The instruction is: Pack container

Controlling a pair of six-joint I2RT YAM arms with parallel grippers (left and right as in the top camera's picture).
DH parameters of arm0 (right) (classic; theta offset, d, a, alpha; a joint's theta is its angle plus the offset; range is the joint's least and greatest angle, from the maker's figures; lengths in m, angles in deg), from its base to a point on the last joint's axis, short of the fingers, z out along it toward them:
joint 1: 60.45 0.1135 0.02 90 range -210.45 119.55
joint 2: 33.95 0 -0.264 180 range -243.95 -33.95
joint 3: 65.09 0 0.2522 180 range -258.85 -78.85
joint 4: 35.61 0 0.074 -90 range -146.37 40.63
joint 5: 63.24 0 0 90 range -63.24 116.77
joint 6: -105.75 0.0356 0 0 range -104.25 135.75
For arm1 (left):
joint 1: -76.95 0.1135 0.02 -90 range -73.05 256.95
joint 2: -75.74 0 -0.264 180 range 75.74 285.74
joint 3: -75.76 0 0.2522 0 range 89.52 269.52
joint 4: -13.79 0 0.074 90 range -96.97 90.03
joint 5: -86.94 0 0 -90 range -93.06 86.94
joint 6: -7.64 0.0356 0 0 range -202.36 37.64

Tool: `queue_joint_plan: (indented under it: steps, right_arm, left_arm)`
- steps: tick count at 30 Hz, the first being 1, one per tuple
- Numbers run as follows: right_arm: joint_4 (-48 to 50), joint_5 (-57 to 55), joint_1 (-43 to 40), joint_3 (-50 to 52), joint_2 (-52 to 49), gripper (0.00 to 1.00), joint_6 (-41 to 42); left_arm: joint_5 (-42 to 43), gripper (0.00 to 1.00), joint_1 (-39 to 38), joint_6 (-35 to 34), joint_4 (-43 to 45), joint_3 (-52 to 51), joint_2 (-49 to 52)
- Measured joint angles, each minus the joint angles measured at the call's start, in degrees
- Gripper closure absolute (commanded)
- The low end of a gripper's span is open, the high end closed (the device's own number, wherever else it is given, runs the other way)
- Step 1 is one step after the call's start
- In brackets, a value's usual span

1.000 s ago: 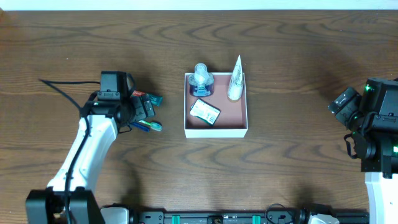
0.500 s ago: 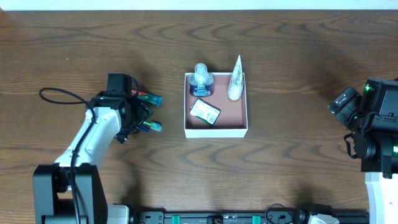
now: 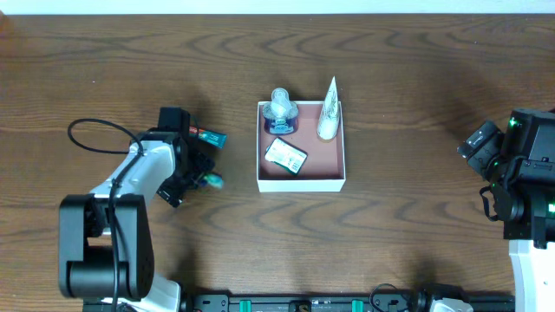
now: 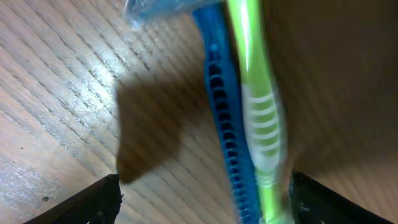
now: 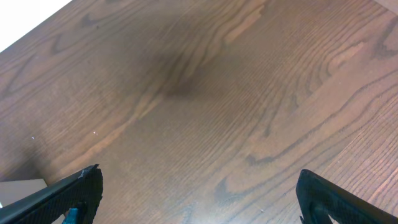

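The left pincer [image 4: 205, 200] hangs released over the counter [image 4: 74, 93], straddling a blue handle [image 4: 219, 118] and a green handle [image 4: 258, 118], perhaps toothbrushes, ready to clench. The container [image 3: 301, 184] sits mid-counter, near them; the right pincer [image 5: 199, 190] waits released, well apart.

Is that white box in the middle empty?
No, the overhead view shows a small bottle, a white tube and a flat packet inside the container.
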Motion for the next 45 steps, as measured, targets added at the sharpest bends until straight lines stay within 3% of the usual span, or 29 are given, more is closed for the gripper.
queue_joint_plan:
  steps: [15, 24, 45]
  right_arm:
    - [0.00, 0.00, 0.00, 0.00, 0.00, 0.01, 0.00]
    - [0.02, 0.00, 0.00, 0.00, 0.00, 0.01, 0.00]
    - [0.02, 0.00, 0.00, 0.00, 0.00, 0.01, 0.00]
  left_arm:
    - [-0.70, 0.19, 0.00, 0.31, 4.24, 0.07, 0.33]
    - [-1.01, 0.19, 0.11, 3.67, 11.30, 0.15, 0.37]
    - [0.24, 0.19, 0.31, 12.20, 12.15, 0.15, -2.19]
